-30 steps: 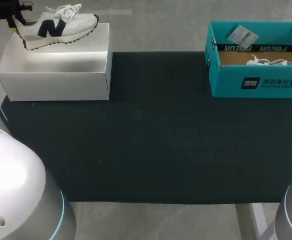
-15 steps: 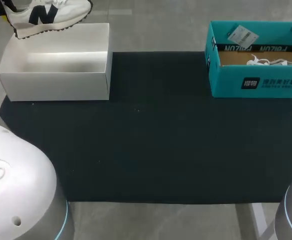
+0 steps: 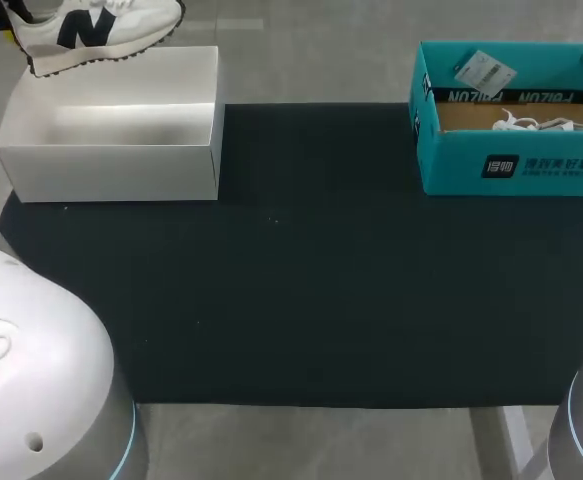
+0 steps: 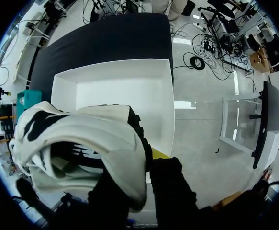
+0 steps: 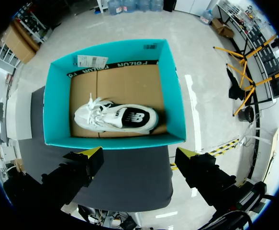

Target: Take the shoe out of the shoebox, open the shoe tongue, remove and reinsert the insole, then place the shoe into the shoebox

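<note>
A white sneaker (image 3: 96,28) with a dark side logo hangs above the far edge of the open white shoebox (image 3: 106,165). My left gripper (image 4: 146,160) is shut on its heel collar, one yellow tip showing beside the heel. In the left wrist view the sneaker (image 4: 77,143) covers part of the empty white shoebox (image 4: 115,86) underneath. My right gripper (image 5: 140,154) stands open above the near wall of a teal shoebox (image 5: 175,91). A second white sneaker (image 5: 115,117) stands on its sole in that box.
The teal shoebox (image 3: 516,165) stands at the back right, white laces (image 3: 531,123) and a paper tag (image 3: 484,70) showing inside. A black mat (image 3: 301,280) covers the middle of the table between the two boxes.
A second ago the sneaker sat lower over the white box's far rim; my left gripper has lifted it up and toward the far left. The right arm has not moved.
</note>
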`<control>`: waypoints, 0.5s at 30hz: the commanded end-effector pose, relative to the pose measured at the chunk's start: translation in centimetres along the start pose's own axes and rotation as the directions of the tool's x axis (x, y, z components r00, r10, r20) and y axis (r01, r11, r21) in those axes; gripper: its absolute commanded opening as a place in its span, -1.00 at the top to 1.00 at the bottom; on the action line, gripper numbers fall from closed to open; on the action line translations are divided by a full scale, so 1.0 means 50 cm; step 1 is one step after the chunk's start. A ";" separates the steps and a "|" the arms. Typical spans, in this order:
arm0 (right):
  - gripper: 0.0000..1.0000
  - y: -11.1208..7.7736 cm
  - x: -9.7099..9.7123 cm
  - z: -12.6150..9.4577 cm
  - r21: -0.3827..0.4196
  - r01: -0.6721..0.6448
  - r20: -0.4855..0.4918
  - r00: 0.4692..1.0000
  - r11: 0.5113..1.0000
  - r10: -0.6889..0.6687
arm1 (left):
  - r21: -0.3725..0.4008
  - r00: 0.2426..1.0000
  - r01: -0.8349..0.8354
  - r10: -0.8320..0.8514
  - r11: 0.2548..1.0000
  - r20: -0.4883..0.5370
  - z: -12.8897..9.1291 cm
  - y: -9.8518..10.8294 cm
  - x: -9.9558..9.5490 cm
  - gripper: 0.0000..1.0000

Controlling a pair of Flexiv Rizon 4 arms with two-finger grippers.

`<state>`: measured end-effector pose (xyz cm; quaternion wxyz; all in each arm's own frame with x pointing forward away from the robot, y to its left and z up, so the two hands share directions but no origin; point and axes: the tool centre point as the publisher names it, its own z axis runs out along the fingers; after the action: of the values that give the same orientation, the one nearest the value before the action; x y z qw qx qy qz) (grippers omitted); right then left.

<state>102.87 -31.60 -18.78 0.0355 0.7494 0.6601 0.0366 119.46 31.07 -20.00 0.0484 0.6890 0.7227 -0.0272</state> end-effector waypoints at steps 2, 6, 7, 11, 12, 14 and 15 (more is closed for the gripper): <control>-1.00 0.002 0.000 0.000 0.002 0.000 0.000 1.000 1.000 0.000 | 0.004 1.000 -0.007 0.007 1.000 -0.012 -0.010 0.000 -0.010 1.00; -1.00 0.002 0.000 0.000 0.002 0.000 0.000 1.000 1.000 0.000 | -0.038 1.000 -0.002 0.001 0.999 -0.023 -0.034 -0.026 -0.043 1.00; -1.00 0.002 0.000 0.000 0.002 0.000 0.000 1.000 1.000 0.000 | -0.051 0.999 0.001 -0.003 0.999 -0.043 -0.043 -0.034 -0.053 1.00; -1.00 0.002 0.000 0.000 0.002 0.000 0.000 1.000 1.000 0.000 | -0.086 0.998 0.000 -0.005 0.996 -0.065 -0.070 -0.059 -0.085 1.00; -1.00 0.002 0.000 0.000 0.002 0.000 0.000 1.000 1.000 0.000 | -0.095 0.997 -0.010 0.003 0.995 -0.074 -0.076 -0.064 -0.092 1.00; -1.00 0.002 0.000 0.000 0.002 0.000 0.000 1.000 1.000 0.000 | -0.112 0.997 -0.016 0.008 0.994 -0.074 -0.087 -0.076 -0.107 1.00; -1.00 0.002 0.000 0.000 0.002 0.000 0.000 1.000 1.000 0.000 | -0.122 0.997 -0.026 0.017 0.992 -0.075 -0.091 -0.082 -0.114 1.00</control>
<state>102.87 -31.61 -18.78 0.0354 0.7495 0.6601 0.0366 119.58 26.77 -15.72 0.0396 0.6951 0.7178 -0.0076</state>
